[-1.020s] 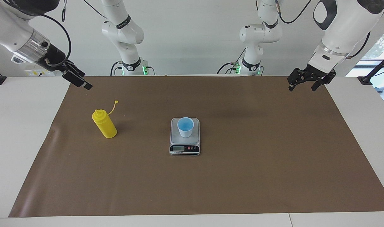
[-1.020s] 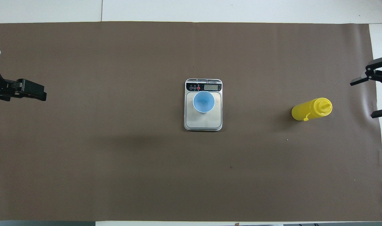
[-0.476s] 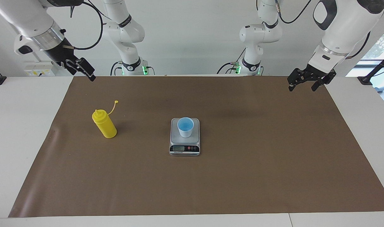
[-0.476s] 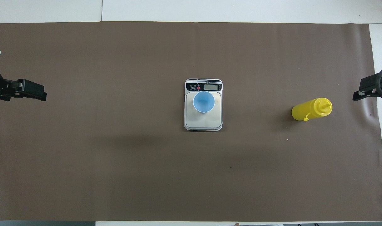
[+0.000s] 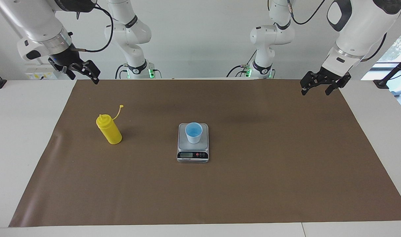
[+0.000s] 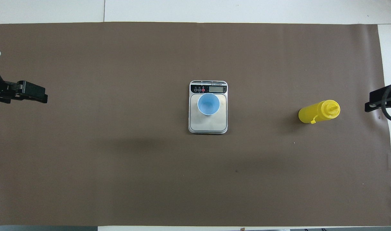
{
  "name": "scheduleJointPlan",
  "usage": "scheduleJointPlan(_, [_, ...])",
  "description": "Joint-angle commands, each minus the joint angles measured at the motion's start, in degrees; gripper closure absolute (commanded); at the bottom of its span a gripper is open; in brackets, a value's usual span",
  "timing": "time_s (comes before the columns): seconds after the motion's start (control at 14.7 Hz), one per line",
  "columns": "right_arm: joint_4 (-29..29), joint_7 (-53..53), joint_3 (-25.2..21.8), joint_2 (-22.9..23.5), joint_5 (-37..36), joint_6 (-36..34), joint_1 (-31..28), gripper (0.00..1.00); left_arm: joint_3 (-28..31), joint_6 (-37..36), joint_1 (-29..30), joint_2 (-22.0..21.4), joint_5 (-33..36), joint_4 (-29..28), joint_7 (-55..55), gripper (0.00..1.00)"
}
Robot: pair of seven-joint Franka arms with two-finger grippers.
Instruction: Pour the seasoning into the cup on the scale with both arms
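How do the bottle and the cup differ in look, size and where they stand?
The bottle is yellow; the cup is light blue. The bottle is clearly taller, the cup short and tapered. The bottle has a nozzle top with its tethered cap hanging off; the cup is open-topped. The bottle stands on the brown mat toward the right arm's end; the cup sits on the scale. Both are upright and untouched.
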Motion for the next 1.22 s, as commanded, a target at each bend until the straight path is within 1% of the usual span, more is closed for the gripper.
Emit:
scheduleJointPlan(0.0, [-2.16,-1.03,0.02,-1.44,-0.63,2.27,0.64,0.0,-0.17,-0.18,0.54,-1.47,-0.99,-1.22,0.96,0.0])
scheduleJointPlan(0.27, [-1.9,-0.15,-0.42,-0.82,-0.54,1.57,2.05,0.0,-0.08,-0.18,0.54,-1.39,-0.99,-1.31,0.96,0.0])
scheduleJointPlan(0.41, [-1.11,0.03,-0.42,0.14,0.42,1.57,1.96,0.0,-0.08,-0.18,0.54,-1.39,-0.99,-1.22,0.96,0.0])
scheduleJointPlan(0.95, [-0.58,0.11,-0.51,0.41,0.34,1.57,1.7,0.0,-0.17,-0.18,0.54,-1.39,-0.99,-1.31,0.87,0.0])
scheduleJointPlan(1.09, [-0.23,-0.94,-1.29,0.41,-0.27,1.48,1.52,0.0,-0.08,-0.18,0.54,-1.39,-0.99,-1.31,0.87,0.0])
scheduleJointPlan(1.16, [-0.49,-2.42,-2.87,0.06,-0.36,1.3,1.52,0.0,-0.08,-0.18,0.54,-1.39,-0.99,-1.22,0.95,0.0])
